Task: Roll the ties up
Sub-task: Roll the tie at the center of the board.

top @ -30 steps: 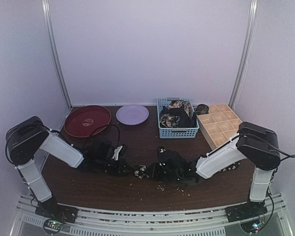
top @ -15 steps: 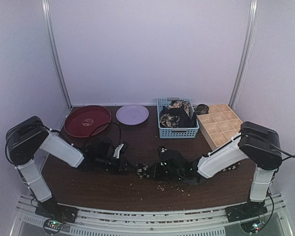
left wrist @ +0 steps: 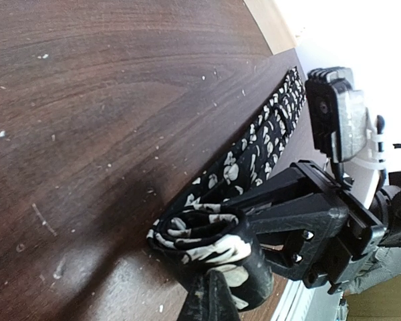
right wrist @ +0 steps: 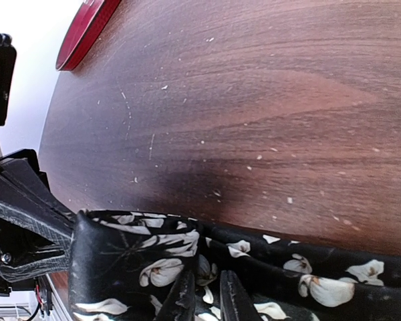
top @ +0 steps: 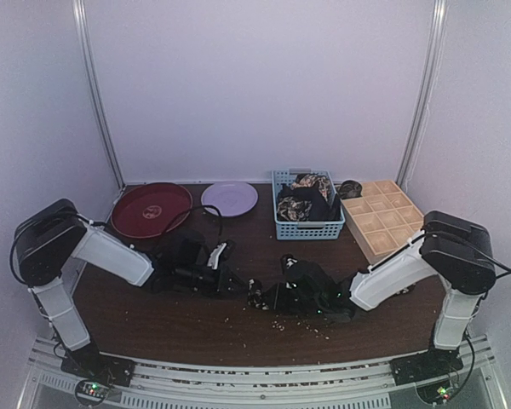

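Tie [left wrist: 207, 231], rolled end, sits right at the left tool's [left wrist: 210, 301] tips. They're clamped fully together, can't tell if they've got fabric. Flat tail's at the right tool's [right wrist: 204, 294] near-closed jaws. Left arm [top: 111, 254] and right arm [top: 392, 277] reach low over the counter [right wrist: 254, 100], head-on.

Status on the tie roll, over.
Left gripper shut at rolled end of tie. Right gripper part open at tie beside the roll. Nothing in the way.

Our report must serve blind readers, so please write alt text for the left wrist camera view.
A black tie with cream flowers lies along a dark wooden table, its near end wound into a small roll on the left hand, which is shut on it. The black right hand reaches in from the right, next to the roll.
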`<action>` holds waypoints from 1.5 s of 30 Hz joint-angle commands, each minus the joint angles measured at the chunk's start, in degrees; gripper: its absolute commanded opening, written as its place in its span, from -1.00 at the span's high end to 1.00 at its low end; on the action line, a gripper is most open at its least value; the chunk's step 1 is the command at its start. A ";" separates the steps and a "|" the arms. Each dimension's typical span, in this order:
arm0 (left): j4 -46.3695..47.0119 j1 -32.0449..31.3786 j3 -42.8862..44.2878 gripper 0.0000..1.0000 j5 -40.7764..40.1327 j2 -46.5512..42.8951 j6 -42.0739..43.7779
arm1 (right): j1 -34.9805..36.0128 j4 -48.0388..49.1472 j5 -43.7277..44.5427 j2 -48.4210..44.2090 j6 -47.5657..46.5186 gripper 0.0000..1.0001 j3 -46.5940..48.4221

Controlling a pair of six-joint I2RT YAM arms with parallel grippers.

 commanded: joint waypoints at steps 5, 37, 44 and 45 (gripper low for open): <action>-2.91 -1.80 4.04 1.00 -1.32 2.18 1.69 | -0.71 -1.39 3.46 -2.95 -1.54 0.67 -2.38; -5.70 -7.48 14.94 1.00 -2.97 11.06 4.46 | -3.20 2.30 4.30 -14.50 -0.75 0.20 -11.74; -4.91 -7.52 14.21 0.97 -4.01 11.20 4.46 | -3.95 3.51 1.69 -10.09 -0.02 0.36 -11.53; -5.00 -7.51 14.18 0.97 -4.14 11.06 4.63 | -3.97 3.89 1.43 -9.47 0.10 0.38 -11.51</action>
